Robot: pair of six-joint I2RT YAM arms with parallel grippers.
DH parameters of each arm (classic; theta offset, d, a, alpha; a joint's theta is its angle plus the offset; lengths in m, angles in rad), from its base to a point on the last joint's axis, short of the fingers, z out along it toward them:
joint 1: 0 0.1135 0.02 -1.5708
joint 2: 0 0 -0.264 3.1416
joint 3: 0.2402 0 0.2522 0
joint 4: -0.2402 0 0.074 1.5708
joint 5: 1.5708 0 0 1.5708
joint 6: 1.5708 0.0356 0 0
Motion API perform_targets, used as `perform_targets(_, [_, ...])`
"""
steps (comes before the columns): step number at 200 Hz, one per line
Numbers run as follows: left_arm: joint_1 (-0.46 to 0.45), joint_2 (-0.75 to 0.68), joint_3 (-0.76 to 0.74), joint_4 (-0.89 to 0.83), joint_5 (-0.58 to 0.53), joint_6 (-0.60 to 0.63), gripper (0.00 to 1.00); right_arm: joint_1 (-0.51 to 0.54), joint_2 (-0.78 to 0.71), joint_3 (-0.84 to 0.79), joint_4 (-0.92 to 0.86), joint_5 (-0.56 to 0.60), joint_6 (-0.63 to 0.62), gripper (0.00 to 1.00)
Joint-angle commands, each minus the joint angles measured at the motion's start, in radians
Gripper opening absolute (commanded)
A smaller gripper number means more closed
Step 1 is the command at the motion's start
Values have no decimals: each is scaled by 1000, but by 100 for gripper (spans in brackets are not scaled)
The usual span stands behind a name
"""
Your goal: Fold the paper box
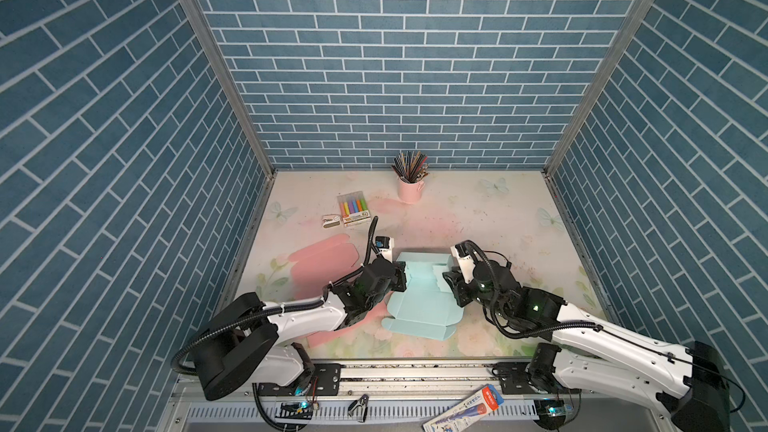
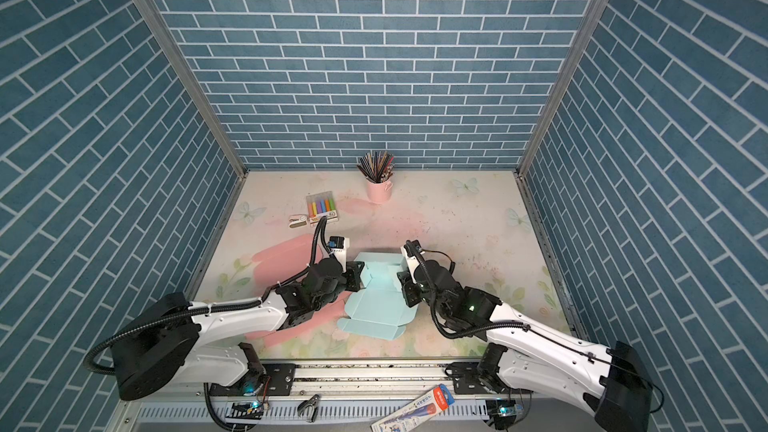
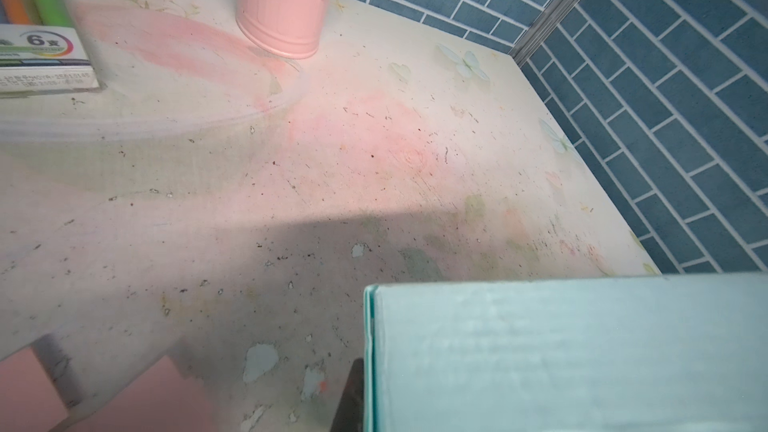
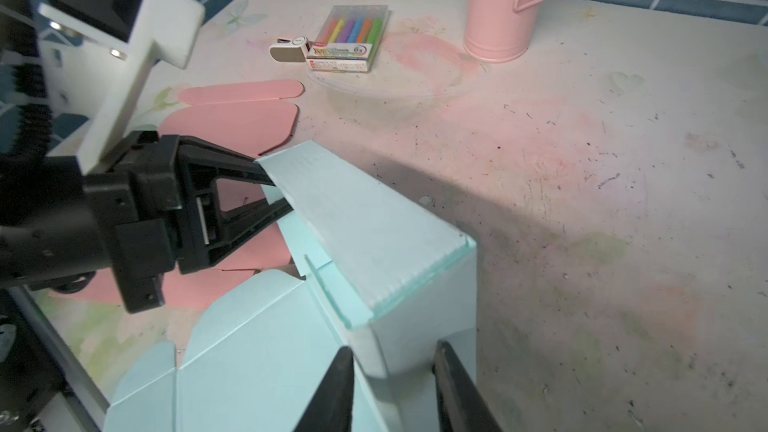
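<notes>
The pale blue paper box (image 1: 419, 309) (image 2: 374, 309) lies half folded at the middle of the table, its far walls raised. My left gripper (image 1: 404, 276) (image 2: 360, 276) is shut on the end of the folded-over left wall flap; in the right wrist view the left gripper (image 4: 282, 189) pinches that flap (image 4: 374, 234). In the left wrist view only one dark fingertip (image 3: 351, 392) shows beside the blue panel (image 3: 540, 347). My right gripper (image 1: 446, 280) (image 2: 400, 280) (image 4: 390, 355) stands open, one finger on each side of the box's right end wall.
A flat pink cardboard sheet (image 1: 320, 259) lies left of the box, partly under the left arm. At the back stand a pink pencil bucket (image 1: 410, 189), a marker pack (image 1: 354, 209) and a small white case (image 1: 331, 222). A clip (image 1: 359, 405) and a packet (image 1: 465, 407) lie on the front rail.
</notes>
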Motion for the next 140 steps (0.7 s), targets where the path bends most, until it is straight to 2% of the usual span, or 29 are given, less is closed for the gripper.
perform_targets(1, [-32,1,49,50,-25,-43,0,33,23,35,-49,138,47,34])
perform_targets(35, [-51,19,67,40,-34,-62,0,78,54,66,-107,295,75,32])
perform_targets(76, [-70,29,84,32,-45,-79,0,119,106,79,-124,394,114,30])
perform_targets(140, [-105,30,60,81,-87,-133,0,158,213,167,-294,546,184,19])
